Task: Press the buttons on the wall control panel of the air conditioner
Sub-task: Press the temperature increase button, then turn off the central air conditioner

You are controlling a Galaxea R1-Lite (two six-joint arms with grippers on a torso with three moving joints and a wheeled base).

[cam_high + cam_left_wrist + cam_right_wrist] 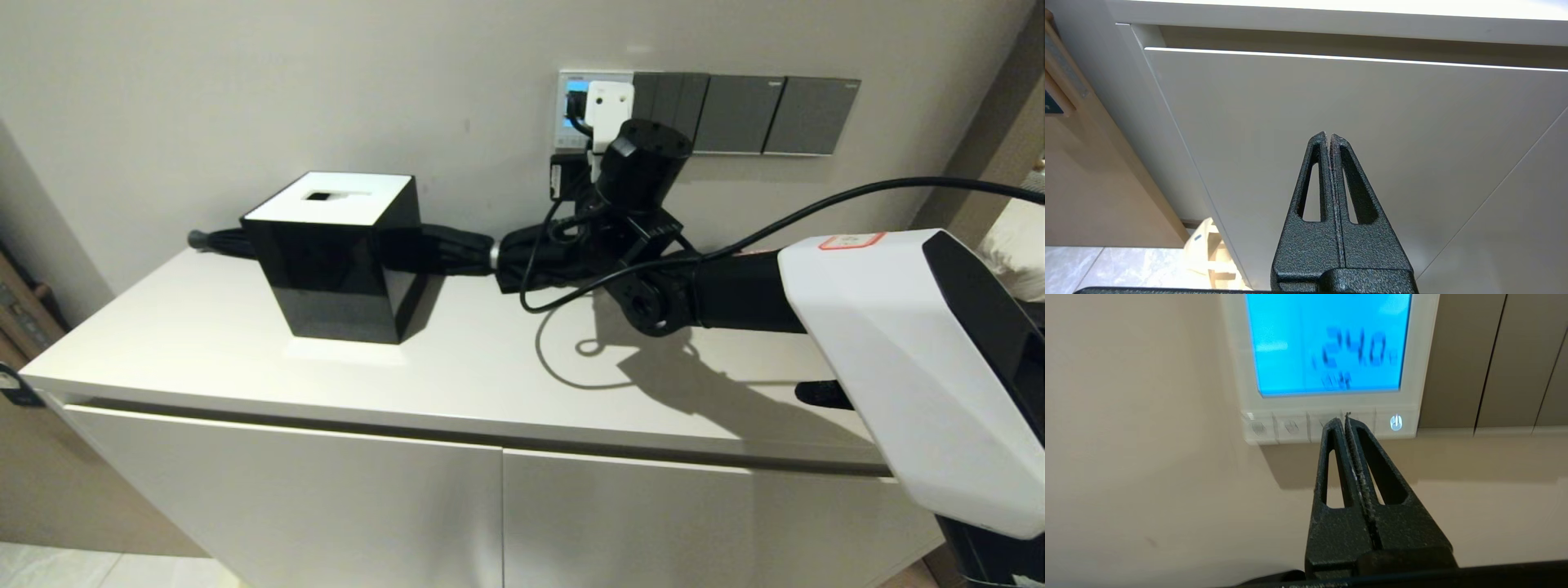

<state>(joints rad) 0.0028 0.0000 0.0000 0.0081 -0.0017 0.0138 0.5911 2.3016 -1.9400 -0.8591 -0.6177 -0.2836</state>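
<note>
Running crosswise along the lower edge of the air conditioner's wall control panel (1327, 371), the buttons (1290, 426): small, pale, glossy squares under a glowing blue screen, mounted on the wall above the white cabinet (245, 343). Dead ahead of the right gripper (1346, 418), clenched to one narrow rough black point, tip at or just shy of a middle key. Left gripper (1328, 136) likewise pinched closed, parked low before the cabinet door, well apart.

The white bench (457, 367) carries 1 glossy black cube box (339, 257) with a white, slotted top, well left of the right pincer (571, 175). A black folded umbrella (441, 249) lies behind the box, stretching toward that pincer.
</note>
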